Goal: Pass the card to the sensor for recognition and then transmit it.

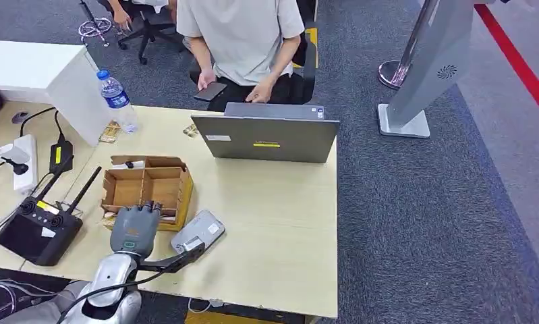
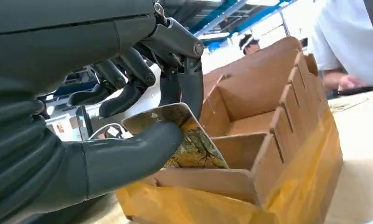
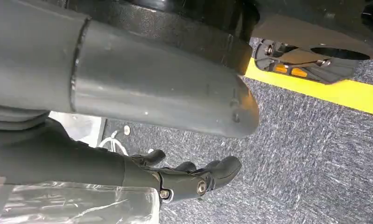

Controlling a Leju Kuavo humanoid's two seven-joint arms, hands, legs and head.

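On the surface (image 1: 273,223), the divided box (image 1: 147,187) sits toward the left, the sensor (image 1: 198,231) just beside its near right corner. The left hand (image 1: 135,228) is at the box's near edge, pinching the card (image 2: 186,140) over a compartment. A laptop (image 1: 266,133) stands behind, a bottle (image 1: 117,101) behind-left, a controller (image 1: 40,228) left of the box.

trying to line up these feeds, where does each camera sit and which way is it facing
Head view: high on the body, looking forward and down at the table; left hand at the cardboard box.
Left wrist view: behind the left hand, facing the box; hand pinches the card.
Right wrist view: hanging arm, facing carpet; right hand open.
Head and left wrist views share hand and box.
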